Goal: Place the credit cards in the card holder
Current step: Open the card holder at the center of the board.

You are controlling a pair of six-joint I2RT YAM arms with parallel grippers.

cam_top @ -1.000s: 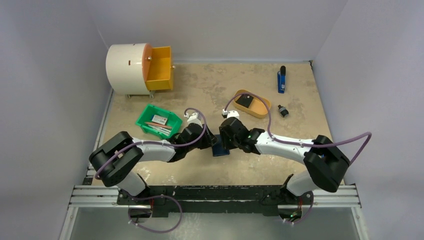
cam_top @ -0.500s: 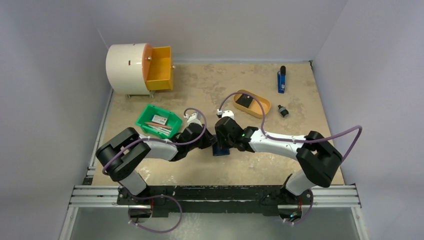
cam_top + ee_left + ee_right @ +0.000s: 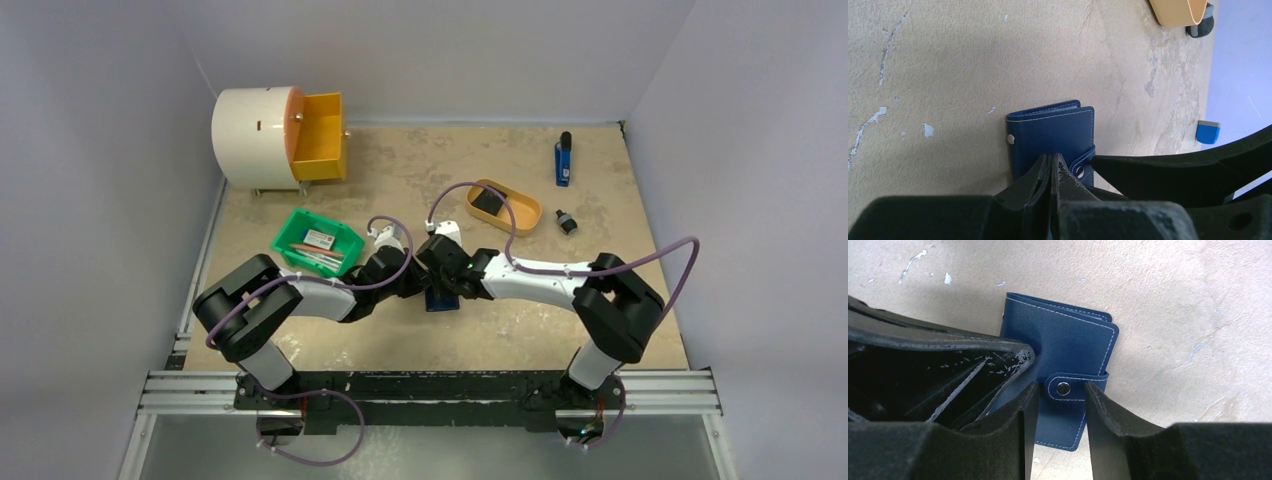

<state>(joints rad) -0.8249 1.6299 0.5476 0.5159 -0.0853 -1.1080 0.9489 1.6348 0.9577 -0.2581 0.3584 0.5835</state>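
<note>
Card holder (image 3: 441, 300) lies closed mid-table (image 3: 420, 170), with both arms stretched low and inward, meeting over it. Left wrist view: the left gripper (image 3: 1050, 162) has its fingers pressed together, tips on the cover. Right wrist view: the right gripper (image 3: 1060, 390) is spread, straddling the snap tab (image 3: 1074, 388).

We count two arms (image 3: 320, 295) (image 3: 540, 280), one navy card holder (image 3: 440, 301), one green bin (image 3: 283, 240) at nine o'clock, one mustard tray (image 3: 521, 226), one white drum (image 3: 250, 135), one blue stick (image 3: 563, 160) and one small black piece (image 3: 566, 221).
</note>
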